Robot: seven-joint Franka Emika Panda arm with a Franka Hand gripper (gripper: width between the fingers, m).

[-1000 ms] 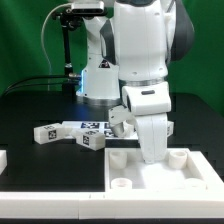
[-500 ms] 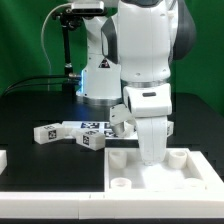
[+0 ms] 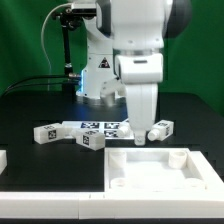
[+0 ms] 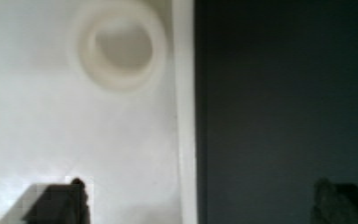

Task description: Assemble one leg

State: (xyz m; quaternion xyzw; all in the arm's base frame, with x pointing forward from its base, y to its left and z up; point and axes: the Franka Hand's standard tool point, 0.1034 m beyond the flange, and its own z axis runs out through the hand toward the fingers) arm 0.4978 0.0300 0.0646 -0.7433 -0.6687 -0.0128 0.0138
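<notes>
Several legs lie on the black table behind the tray: one leg [image 3: 45, 132] at the exterior view's left, one [image 3: 92, 140] in front of the marker board, one [image 3: 113, 128] by the arm, and one [image 3: 160, 128] just to the exterior view's right of my gripper [image 3: 140, 138]. The gripper hangs above the tray's back edge. In the wrist view the gripper [image 4: 202, 205] is open and empty, its dark fingertips [image 4: 55, 200] wide apart, straddling the tray's edge. A round socket [image 4: 119, 45] in the tray shows below.
The large white tray [image 3: 150, 170] fills the front right, with round sockets in its corners. The marker board [image 3: 85, 125] lies among the legs. A white block [image 3: 3, 158] sits at the exterior view's left edge. The robot base [image 3: 100, 85] stands behind.
The arm has risen and shifted toward the exterior view's left, away from low over the tray. The leg to the exterior view's right of the gripper has come into view.
</notes>
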